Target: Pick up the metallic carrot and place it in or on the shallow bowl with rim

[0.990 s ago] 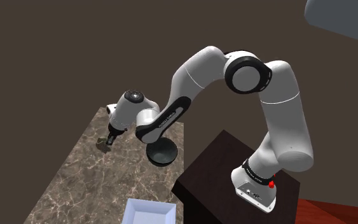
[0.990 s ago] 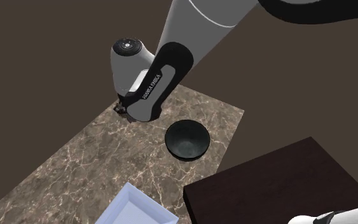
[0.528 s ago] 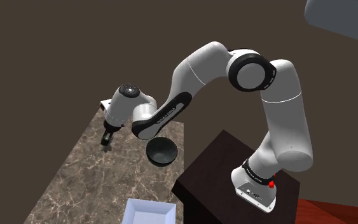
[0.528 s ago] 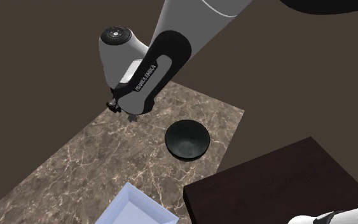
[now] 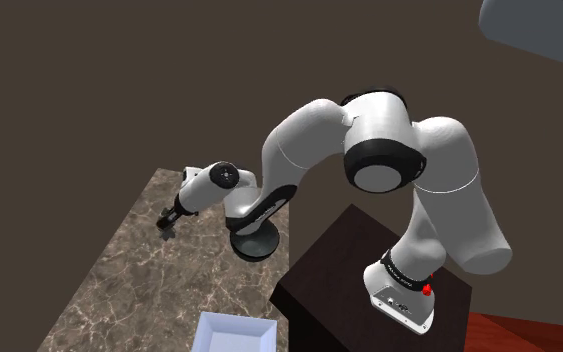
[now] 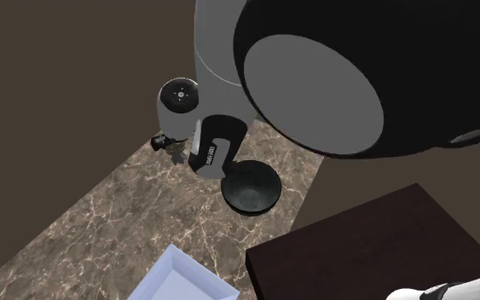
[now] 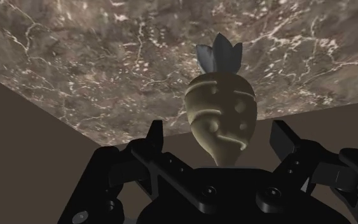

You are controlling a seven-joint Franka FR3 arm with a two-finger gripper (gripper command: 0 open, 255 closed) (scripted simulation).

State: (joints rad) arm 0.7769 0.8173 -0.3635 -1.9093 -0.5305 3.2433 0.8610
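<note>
One pale carrot (image 7: 222, 121) between two black fingers (image 7: 153, 135), spread apart, not touching it; one dark bowl (image 6: 250, 187), one white tray (image 6: 182, 281), one marbled desk (image 6: 118, 230)

A brown marbled tabletop (image 5: 139, 270) (image 6: 101, 222) carries a black shallow bowl (image 5: 254, 243) (image 6: 250, 187) close to one long edge, and a white tray (image 5: 234, 335) (image 6: 182, 277) farther along that edge.
</note>
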